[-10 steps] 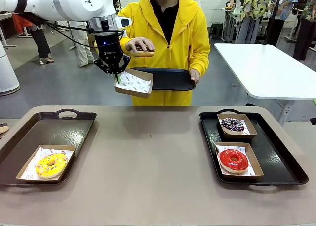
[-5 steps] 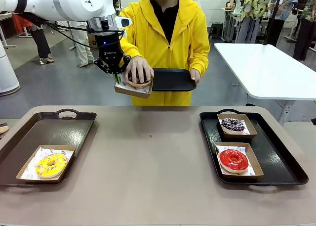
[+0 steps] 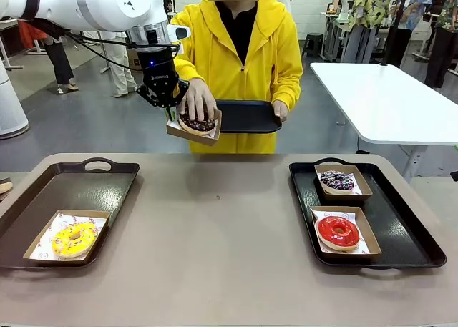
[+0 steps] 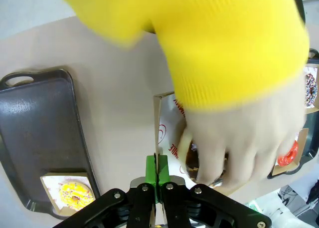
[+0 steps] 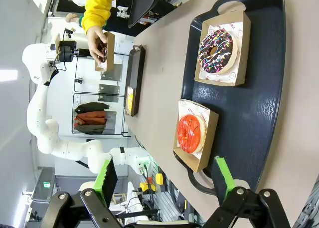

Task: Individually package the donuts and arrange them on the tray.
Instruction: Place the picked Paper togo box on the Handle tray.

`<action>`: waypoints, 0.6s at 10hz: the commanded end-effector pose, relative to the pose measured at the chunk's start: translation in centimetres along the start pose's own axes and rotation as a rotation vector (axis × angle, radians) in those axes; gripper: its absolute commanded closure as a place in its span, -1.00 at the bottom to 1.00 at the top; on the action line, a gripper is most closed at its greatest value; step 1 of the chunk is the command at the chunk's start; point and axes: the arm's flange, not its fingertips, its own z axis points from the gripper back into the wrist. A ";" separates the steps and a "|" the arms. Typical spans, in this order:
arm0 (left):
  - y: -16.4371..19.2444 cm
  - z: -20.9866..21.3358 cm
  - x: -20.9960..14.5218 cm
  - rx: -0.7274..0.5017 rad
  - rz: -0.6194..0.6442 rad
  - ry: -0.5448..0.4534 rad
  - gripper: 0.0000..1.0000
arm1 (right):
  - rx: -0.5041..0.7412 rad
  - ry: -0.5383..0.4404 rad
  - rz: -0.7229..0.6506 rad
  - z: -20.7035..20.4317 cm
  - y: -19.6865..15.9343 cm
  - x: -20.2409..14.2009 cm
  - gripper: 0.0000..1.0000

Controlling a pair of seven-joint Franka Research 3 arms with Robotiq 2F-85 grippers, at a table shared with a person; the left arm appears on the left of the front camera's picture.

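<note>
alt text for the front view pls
A person's hand sets a chocolate donut into a cardboard box held up by the left gripper. On the table, one tray holds a boxed yellow donut.

left tool [image 3: 170, 111]: raised, pads pinched together | right tool [image 5: 164, 180]: low, fingers spread wide

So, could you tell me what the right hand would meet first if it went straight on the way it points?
Probably the black tray, around the boxed red donut; the right hand is open above it, though depth is unclear.
</note>
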 end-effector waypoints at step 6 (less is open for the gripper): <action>0.2 0.0 -0.5 -0.006 -0.011 -0.002 1.00 | 0.011 0.005 -0.001 0.0 0.0 -0.2 -1.00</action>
